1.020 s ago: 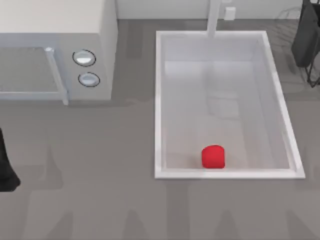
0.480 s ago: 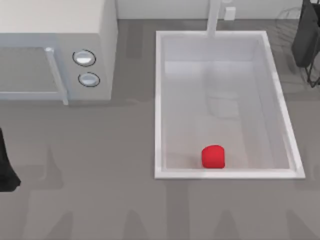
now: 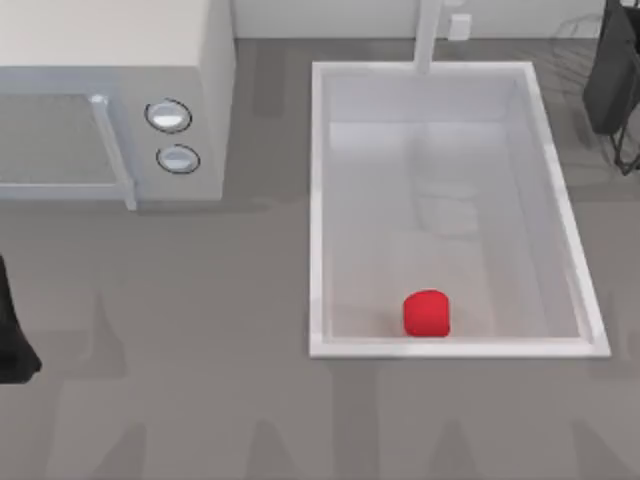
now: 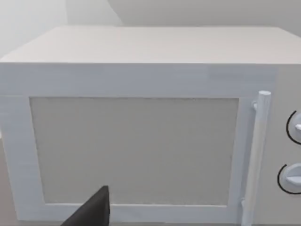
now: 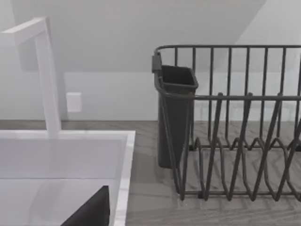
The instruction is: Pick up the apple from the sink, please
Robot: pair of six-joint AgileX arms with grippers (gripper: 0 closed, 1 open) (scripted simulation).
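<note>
- The apple [image 3: 427, 313] lies in the sink [image 3: 316, 200], just beside its near wall.
- We judge it light, rigid, smooth; grip its rounded sides from above.
- We cannot tell either gripper's opening.

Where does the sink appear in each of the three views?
Top view: the sink lies right of centre, with the microwave on its left.
Left wrist view: the camera faces the microwave front.
Right wrist view: the sink's corner rim, next to the dish rack.
Shared landmark: the white faucet post.
</note>
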